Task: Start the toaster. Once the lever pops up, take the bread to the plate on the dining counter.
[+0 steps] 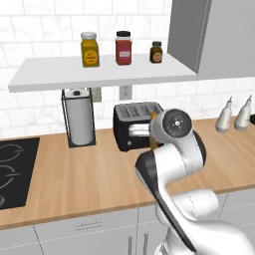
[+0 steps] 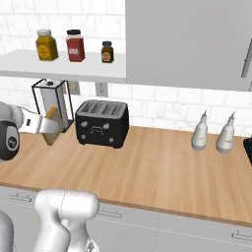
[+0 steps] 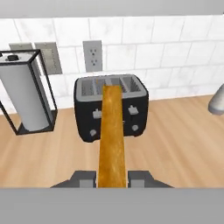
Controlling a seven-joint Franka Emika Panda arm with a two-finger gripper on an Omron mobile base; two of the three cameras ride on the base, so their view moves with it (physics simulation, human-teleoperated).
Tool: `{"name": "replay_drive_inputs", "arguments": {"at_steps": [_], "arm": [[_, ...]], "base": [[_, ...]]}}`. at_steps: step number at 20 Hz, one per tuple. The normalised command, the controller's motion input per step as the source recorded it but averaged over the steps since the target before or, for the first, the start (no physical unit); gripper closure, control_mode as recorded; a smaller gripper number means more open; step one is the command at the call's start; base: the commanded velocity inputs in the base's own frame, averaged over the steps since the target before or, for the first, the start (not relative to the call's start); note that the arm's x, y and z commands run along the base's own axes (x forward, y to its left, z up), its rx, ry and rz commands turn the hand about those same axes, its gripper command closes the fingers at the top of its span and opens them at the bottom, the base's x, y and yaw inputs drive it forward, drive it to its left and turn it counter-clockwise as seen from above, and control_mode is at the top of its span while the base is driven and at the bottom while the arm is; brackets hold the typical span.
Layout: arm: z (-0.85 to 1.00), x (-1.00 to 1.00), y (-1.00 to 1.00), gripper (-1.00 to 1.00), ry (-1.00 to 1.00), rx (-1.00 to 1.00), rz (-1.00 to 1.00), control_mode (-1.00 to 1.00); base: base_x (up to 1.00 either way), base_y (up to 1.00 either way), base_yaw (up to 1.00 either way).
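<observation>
Counting: one toaster (image 3: 110, 107), one bread (image 3: 111, 140) slice, three jars (image 1: 122, 48) on the shelf (image 1: 99, 72), two pale bottles (image 2: 212, 132).
Pincer: pincer (image 3: 112, 178) clenched on the bread, held off the desk (image 2: 162, 172), in front of the toaster.
Nearby: wire-framed towel holder (image 3: 26, 98) stood beside the toaster.
Textures: black boxy toaster with four slots; thin orange-brown slice; light wood desk.

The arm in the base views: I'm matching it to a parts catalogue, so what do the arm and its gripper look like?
The arm has glossy white, rounded shells with black bands at the joints. One joint ends in a dark round cap with a small pale mark at its centre. The gripper has two small, blocky dark-grey finger tips. No cables show.
</observation>
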Motion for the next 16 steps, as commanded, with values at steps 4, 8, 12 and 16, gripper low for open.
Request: {"name": "replay_drive_inputs", "arguments": {"at_steps": [4, 8, 12, 16], "arm": [[0.0, -0.05, 0.01, 1.0, 0.05, 0.0, 0.0, 1.0], [0.0, 0.0, 0.0, 1.0, 0.0, 0.0, 0.0, 1.0], [0.0, 0.0, 0.0, 1.0, 0.0, 0.0, 0.0, 1.0], [0.0, 0.0, 0.0, 1.0, 0.0, 0.0, 0.0, 1.0]], "base": [[0.0, 0.0, 0.0], [-0.77, 0.24, -0.01], [-1.0, 0.42, 0.06], [-0.89, 0.44, 0.62]]}}
